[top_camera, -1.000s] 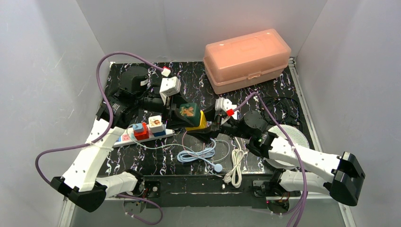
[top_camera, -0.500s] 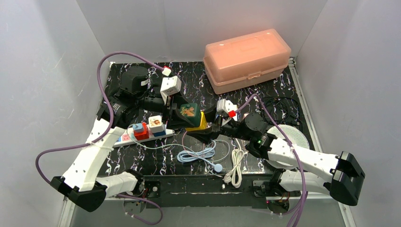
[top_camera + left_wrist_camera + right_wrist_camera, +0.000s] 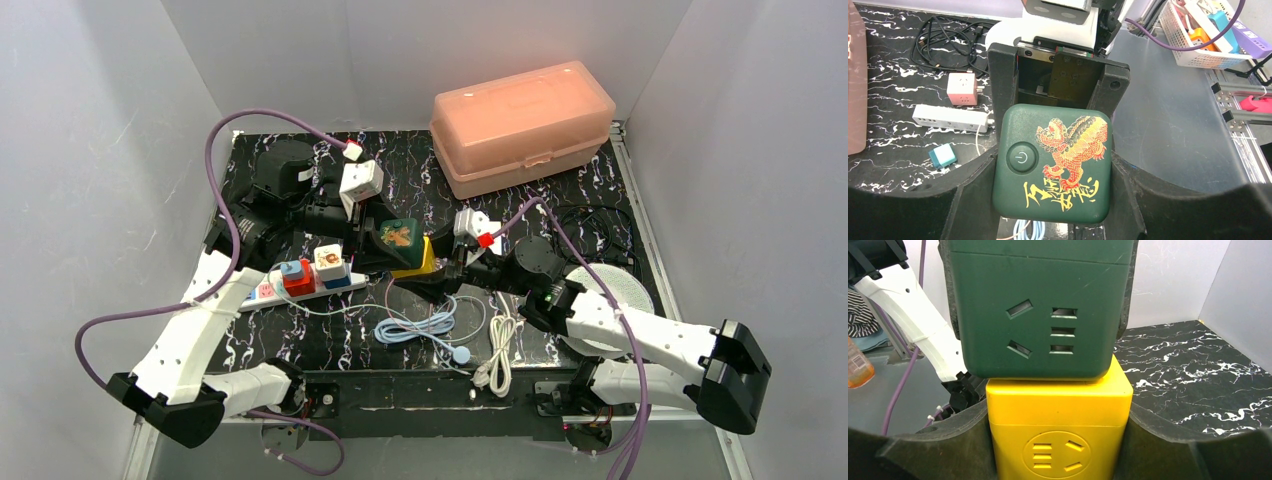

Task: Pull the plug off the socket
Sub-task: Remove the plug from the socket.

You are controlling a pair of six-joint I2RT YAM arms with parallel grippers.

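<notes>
A dark green cube plug with a gold and red lion print sits on top of a yellow cube socket at the table's middle. My left gripper is shut on the green cube, which fills the left wrist view between the black fingers. My right gripper is shut on the yellow cube, seen in the right wrist view with the green cube flush on top of it. No gap shows between the two cubes.
A white power strip with red, blue and white adapters lies left of the cubes. A light blue cable and a white cable lie in front. A pink lidded box stands at the back right.
The right arm's wrist has shifted slightly left; both cubes stay joined and in the same place.
</notes>
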